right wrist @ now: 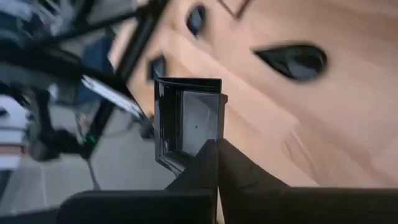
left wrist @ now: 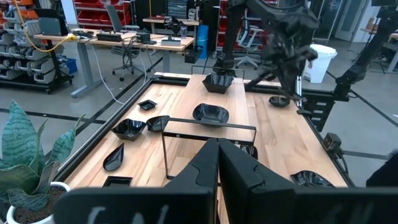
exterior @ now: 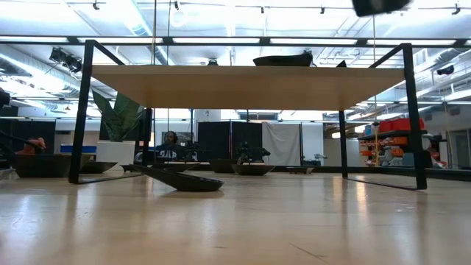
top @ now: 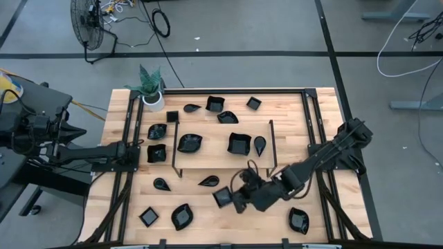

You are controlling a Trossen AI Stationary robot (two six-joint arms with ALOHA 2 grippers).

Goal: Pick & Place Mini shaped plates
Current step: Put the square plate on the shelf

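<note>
Several mini shaped plates, glossy black, lie scattered on the wooden table (top: 318, 228): a teardrop one (top: 160, 183), a leaf one (top: 182, 216), a square one (top: 149, 216). My right gripper (top: 234, 199) hangs over the near middle of the table, shut on a square plate (top: 223, 198), which the right wrist view shows close up (right wrist: 186, 124). My left gripper (top: 140, 151) waits shut just off the table's left edge, touching nothing; its fingers (left wrist: 211, 168) are together. My right gripper pinches the square plate by its rim (right wrist: 205, 144) between the two fingers, which meet on one edge. The fingers slant down from the table's right side. The plate is lifted clear of the table and sticks out beyond the fingertips, tilted.
A thin black wire frame (top: 174, 149) carries a raised wooden shelf at the table's middle, with three plates on it, one of them (top: 239, 143) square. A white pot with a green plant (top: 151, 90) stands at the far left corner. Black rails (top: 315, 138) run along both sides.
</note>
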